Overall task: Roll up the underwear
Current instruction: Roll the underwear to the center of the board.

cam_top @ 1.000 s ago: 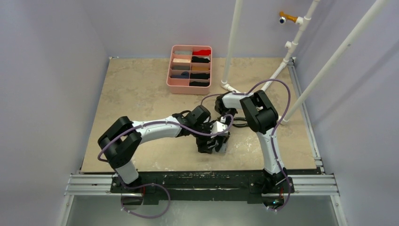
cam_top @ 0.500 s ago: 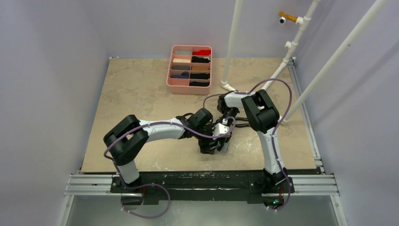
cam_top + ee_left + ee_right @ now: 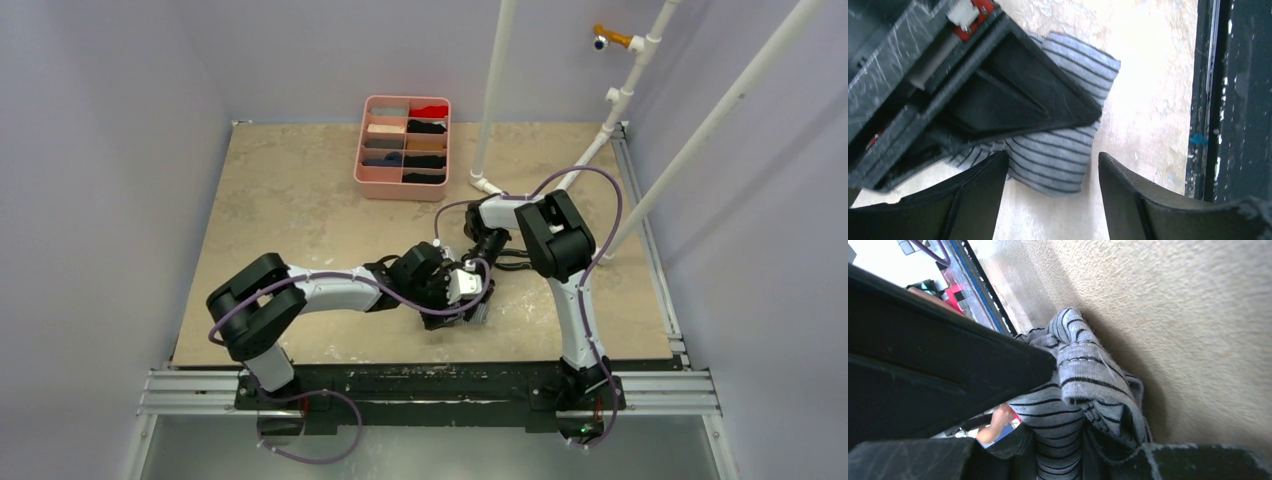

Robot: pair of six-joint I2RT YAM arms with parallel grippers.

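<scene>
Underwear: grey soft cloth garment with fine dark stripes (image 3: 1063, 155); lies folded into a thick wad on the mottled beige worktop (image 3: 300, 220), near its front edge, just short of the black metal front rail (image 3: 1233, 100).
Left end effector (image 3: 1052, 165): fingers apart, straddling the near end of the wad; touching the cloth or not, cannot tell.
Right end effector (image 3: 1068, 420): clamped on a bunch of the striped cloth, pressing it towards the worktop.
Done so far: seems partly gathered, with the cloth layered and doubled over, yet loose and lumpy; no tight roll.
Left to do: probably tightening and finishing the roll, then letting go; plain black garments made out only in the tray.
Top view only: shows both end effectors meeting over one spot and hiding nearly all the cloth; shows also a pink plastic tray (image 3: 385, 189) with compartments of rolled cloth at the far side, well apart.
Left wrist view only: shows the flat striped face, a squared corner, and the right end effector's black body lying across it.
Right wrist view only: shows the wrinkled, bunched edge and a stitched hem inside the grip.
</scene>
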